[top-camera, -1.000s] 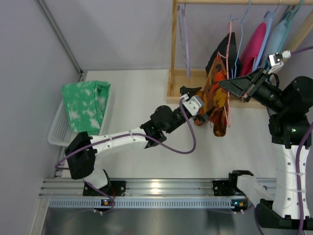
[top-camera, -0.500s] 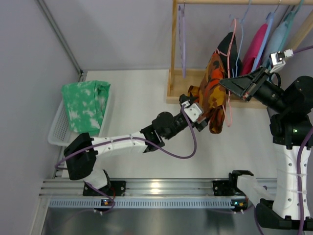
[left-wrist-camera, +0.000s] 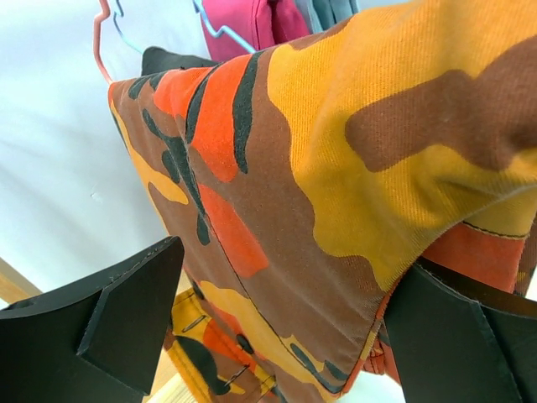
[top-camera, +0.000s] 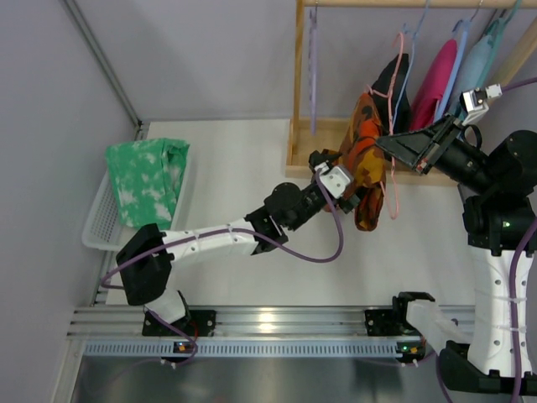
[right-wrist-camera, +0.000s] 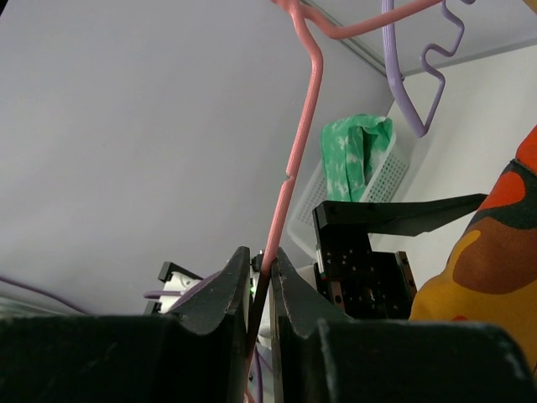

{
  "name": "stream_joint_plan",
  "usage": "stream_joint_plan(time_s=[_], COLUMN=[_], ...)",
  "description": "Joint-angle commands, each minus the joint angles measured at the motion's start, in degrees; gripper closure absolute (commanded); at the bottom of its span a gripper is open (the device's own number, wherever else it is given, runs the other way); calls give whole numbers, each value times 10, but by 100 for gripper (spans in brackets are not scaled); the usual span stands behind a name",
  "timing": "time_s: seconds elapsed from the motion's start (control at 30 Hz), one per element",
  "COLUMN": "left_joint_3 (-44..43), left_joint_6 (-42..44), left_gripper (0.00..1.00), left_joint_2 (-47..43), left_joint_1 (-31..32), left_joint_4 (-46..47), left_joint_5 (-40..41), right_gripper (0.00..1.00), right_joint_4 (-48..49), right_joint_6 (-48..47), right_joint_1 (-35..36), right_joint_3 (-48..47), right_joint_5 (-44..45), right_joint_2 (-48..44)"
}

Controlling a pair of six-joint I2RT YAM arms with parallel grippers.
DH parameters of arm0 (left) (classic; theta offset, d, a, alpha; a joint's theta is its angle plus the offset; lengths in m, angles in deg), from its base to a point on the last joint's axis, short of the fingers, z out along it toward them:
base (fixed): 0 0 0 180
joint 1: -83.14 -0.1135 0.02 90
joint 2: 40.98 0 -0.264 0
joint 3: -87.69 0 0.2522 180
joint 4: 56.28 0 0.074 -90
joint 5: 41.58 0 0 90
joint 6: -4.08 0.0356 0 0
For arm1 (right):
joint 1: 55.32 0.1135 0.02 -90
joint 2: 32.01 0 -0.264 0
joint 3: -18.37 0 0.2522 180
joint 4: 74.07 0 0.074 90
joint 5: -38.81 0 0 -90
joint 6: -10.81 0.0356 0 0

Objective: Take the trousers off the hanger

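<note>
The orange, brown and yellow camouflage trousers (top-camera: 362, 155) hang folded over a pink hanger (top-camera: 392, 189) in front of the wooden rack. My left gripper (top-camera: 340, 178) is open at their lower left. In the left wrist view its fingers (left-wrist-camera: 109, 311) stand wide apart with the trousers (left-wrist-camera: 336, 168) between them; the cloth's edge is at the right finger. My right gripper (top-camera: 386, 144) is shut on the pink hanger. In the right wrist view the hanger's bar (right-wrist-camera: 294, 168) is pinched between the tips of the gripper (right-wrist-camera: 258, 252), and a patch of trousers (right-wrist-camera: 495, 252) shows at the right.
The wooden rack (top-camera: 298, 84) carries an empty purple hanger (top-camera: 312, 75), a black garment (top-camera: 394, 80), a pink one (top-camera: 436, 75) and a light blue one (top-camera: 474, 63). A white basket (top-camera: 96, 218) with green cloth (top-camera: 147, 180) stands at the left.
The left gripper moved slightly down at the trousers. The trousers shifted slightly left. The right gripper kept its hold.
</note>
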Motion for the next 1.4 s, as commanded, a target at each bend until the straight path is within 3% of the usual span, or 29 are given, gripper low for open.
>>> stream_joint_plan(time_s=[0.0, 0.27, 0.63, 1.37], left_joint_3=[-3, 41, 3, 70], left_joint_6=[10, 11, 21, 13], left_gripper=[1, 1, 1, 1], left_joint_2=[-18, -58, -25, -68], left_joint_1=[-2, -3, -21, -34], left_joint_4=[33, 32, 32, 7], left_joint_5=[-20, -38, -47, -96], right_gripper=[100, 100, 100, 100], right_joint_4=[141, 159, 157, 186], right_joint_6=[-17, -11, -12, -4], right_joint_1=[4, 4, 4, 3], right_joint_3=[-29, -26, -31, -43], right_joint_5=[-8, -11, -11, -17], right_joint_2=[-16, -12, -11, 8])
